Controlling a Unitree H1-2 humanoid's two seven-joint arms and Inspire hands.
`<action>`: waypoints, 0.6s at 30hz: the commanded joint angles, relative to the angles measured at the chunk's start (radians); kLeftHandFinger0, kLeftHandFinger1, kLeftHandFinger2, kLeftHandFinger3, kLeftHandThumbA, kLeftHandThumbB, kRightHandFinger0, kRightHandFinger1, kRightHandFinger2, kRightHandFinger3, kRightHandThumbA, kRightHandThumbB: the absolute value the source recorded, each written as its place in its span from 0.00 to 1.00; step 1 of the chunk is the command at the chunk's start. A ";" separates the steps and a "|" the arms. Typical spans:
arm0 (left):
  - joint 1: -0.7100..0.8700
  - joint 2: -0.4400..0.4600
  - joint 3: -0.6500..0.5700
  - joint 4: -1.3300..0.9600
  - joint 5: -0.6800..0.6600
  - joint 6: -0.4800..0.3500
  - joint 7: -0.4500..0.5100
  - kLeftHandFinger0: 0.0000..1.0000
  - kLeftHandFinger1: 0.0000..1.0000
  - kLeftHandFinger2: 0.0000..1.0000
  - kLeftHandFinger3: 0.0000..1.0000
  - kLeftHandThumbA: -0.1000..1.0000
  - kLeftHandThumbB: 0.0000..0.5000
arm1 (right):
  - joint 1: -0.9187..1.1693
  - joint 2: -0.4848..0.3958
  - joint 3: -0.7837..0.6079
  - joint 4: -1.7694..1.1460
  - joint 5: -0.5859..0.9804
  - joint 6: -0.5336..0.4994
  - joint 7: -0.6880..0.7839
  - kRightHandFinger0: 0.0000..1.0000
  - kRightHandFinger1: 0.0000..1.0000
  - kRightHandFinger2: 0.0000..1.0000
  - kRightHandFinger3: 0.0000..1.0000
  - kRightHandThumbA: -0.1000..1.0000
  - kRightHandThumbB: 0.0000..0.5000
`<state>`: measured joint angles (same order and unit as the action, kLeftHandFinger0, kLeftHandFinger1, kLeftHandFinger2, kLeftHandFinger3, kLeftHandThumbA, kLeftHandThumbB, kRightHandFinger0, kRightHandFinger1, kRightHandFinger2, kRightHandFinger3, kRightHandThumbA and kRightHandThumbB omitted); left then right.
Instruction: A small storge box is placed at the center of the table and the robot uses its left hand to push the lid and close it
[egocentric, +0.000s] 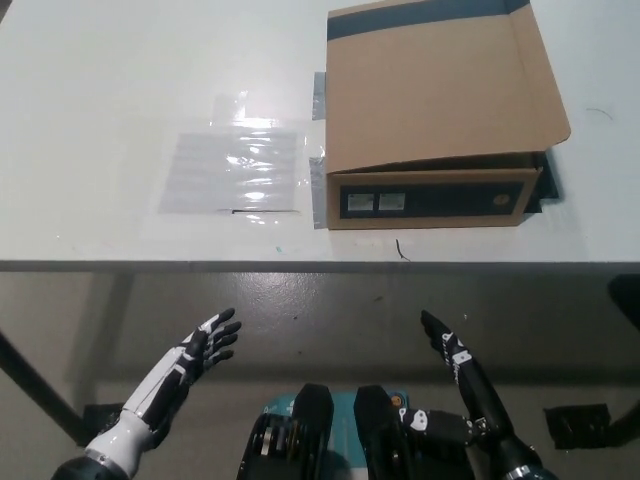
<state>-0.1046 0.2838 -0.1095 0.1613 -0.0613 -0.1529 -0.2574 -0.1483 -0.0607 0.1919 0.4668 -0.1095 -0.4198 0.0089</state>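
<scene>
Well beyond the left hand (205, 345), the box (435, 115).

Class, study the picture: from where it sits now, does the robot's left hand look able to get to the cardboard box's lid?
Probably yes. The left hand is open, low below the table edge; the cardboard box sits farther right. Nothing stands between them, only a flat plastic sheet. It would have to rise and cross over.
</scene>
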 joint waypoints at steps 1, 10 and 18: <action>-0.045 0.031 0.003 0.019 0.127 -0.183 0.045 1.00 1.00 1.00 1.00 1.00 0.65 | -0.035 0.012 -0.003 -0.027 0.010 -0.050 -0.012 1.00 1.00 1.00 1.00 1.00 0.77; -0.054 0.026 0.016 0.045 0.161 -0.199 0.051 1.00 1.00 1.00 1.00 1.00 0.65 | -0.042 0.010 -0.002 -0.027 0.007 -0.050 -0.011 1.00 1.00 1.00 1.00 1.00 0.76; -0.047 0.022 0.024 0.032 0.190 -0.199 0.062 1.00 1.00 1.00 1.00 1.00 0.62 | -0.043 0.006 -0.002 -0.021 0.007 -0.050 -0.010 1.00 1.00 1.00 1.00 1.00 0.80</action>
<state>-0.1353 0.2862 -0.0994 0.2110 0.0969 -0.2964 -0.2255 -0.1649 -0.0597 0.1918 0.4640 -0.1094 -0.4203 0.0089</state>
